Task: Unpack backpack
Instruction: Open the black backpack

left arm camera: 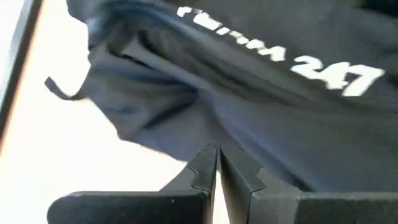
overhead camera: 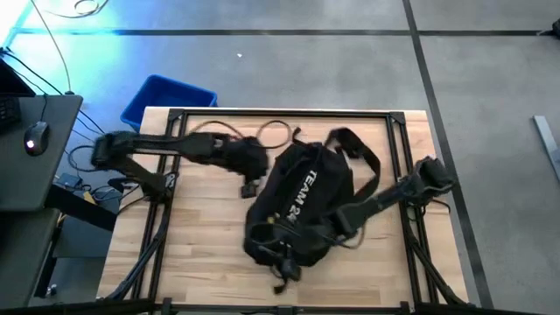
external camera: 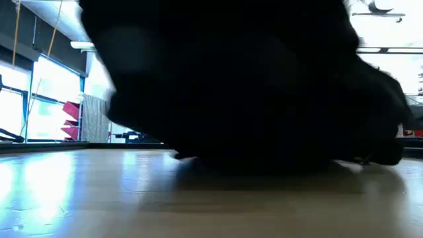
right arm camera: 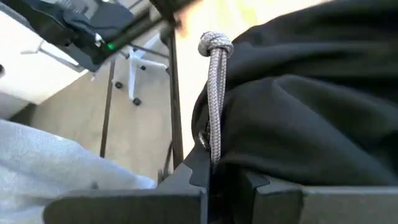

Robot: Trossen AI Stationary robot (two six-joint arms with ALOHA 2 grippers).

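We see the backpack (overhead camera: 302, 206) lying long-ways in the middle of the tabletop (overhead camera: 201, 254), our right gripper (right arm camera: 211, 165) clenched on its grey cord (right arm camera: 216, 99), our left gripper (left arm camera: 217, 163) clenched empty just beside it.

black backpack (overhead camera: 302, 206), slumped mid-table, lettering up

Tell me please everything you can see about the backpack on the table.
The backpack is large, black, of soft fabric, lying slumped on the wooden table near its middle. White "TEAM 247" lettering runs along one side. Black straps loop out at the far end. A grey knotted cord hangs from it. The right gripper is shut on that cord. The left gripper, shut, sits at the bag's left edge, clear of the fabric.
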